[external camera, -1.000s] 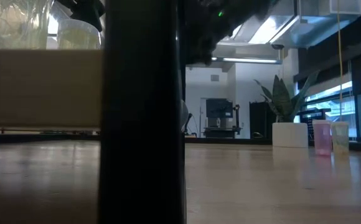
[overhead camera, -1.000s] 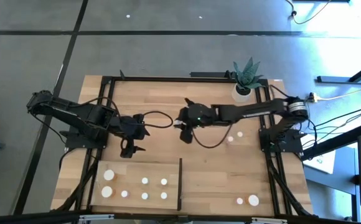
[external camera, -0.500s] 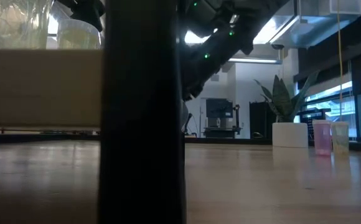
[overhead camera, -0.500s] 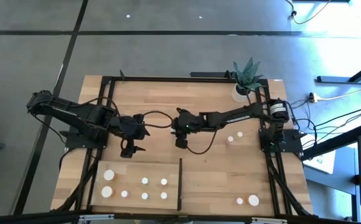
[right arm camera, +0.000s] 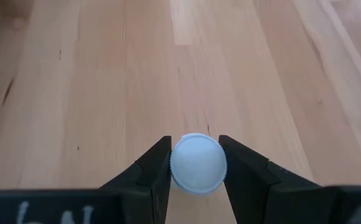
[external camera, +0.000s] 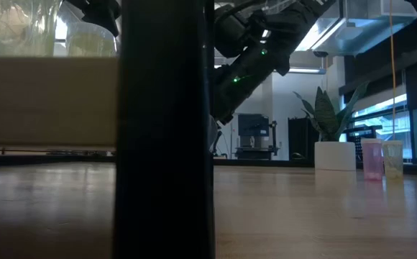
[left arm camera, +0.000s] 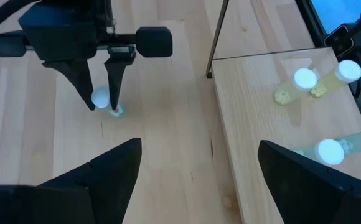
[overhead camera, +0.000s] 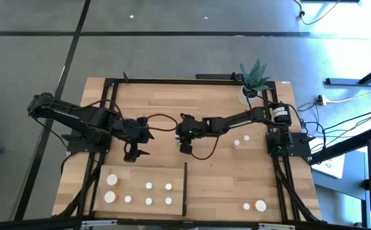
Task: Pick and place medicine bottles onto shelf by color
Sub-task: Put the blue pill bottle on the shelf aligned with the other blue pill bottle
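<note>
Medicine bottle (right arm camera: 198, 163), white-capped, clamped between the right gripper (overhead camera: 185, 149) fingers above bare tabletop (overhead camera: 224, 172) mid-table, well clear of the shelf (overhead camera: 141, 176) and its black upright strip (overhead camera: 185, 188). Left gripper (overhead camera: 133, 154) hangs with jaws spread, holding nothing, just beyond the shelf's far edge; seven capped bottles (overhead camera: 149, 186) on shelf, four more (overhead camera: 260, 206) loose at right
</note>
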You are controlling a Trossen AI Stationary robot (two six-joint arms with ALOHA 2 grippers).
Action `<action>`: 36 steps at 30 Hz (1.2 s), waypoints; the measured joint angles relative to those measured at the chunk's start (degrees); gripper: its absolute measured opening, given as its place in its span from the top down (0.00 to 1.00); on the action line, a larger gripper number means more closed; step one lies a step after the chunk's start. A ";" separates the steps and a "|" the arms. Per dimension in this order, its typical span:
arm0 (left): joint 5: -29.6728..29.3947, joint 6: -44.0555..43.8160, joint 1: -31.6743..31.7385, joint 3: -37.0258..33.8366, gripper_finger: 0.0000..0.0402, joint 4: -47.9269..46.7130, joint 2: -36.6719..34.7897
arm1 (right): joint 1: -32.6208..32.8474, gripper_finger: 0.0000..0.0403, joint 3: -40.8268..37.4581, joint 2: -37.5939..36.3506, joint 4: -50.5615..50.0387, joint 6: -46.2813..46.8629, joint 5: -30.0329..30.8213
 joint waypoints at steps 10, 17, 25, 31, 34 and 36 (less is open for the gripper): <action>0.00 0.00 0.01 0.00 0.21 0.01 0.00 | 0.02 0.68 0.00 0.35 -0.04 -1.28 0.02; 0.00 0.00 0.02 0.00 0.21 0.00 0.00 | 0.02 0.68 0.00 0.35 0.47 -0.15 0.02; 0.00 0.02 0.02 0.00 0.21 0.00 0.00 | 0.02 0.65 0.00 0.35 0.82 0.31 -0.44; 0.00 0.01 0.01 0.00 0.21 -0.02 0.00 | 0.02 0.54 0.00 0.35 1.28 0.27 -0.44; 0.00 0.00 0.01 0.00 0.21 -0.01 0.00 | 0.02 0.48 0.00 0.35 1.28 0.30 -0.44; 0.00 0.00 0.01 0.00 0.21 -0.02 0.00 | 0.02 0.45 0.00 0.35 1.28 0.01 -0.44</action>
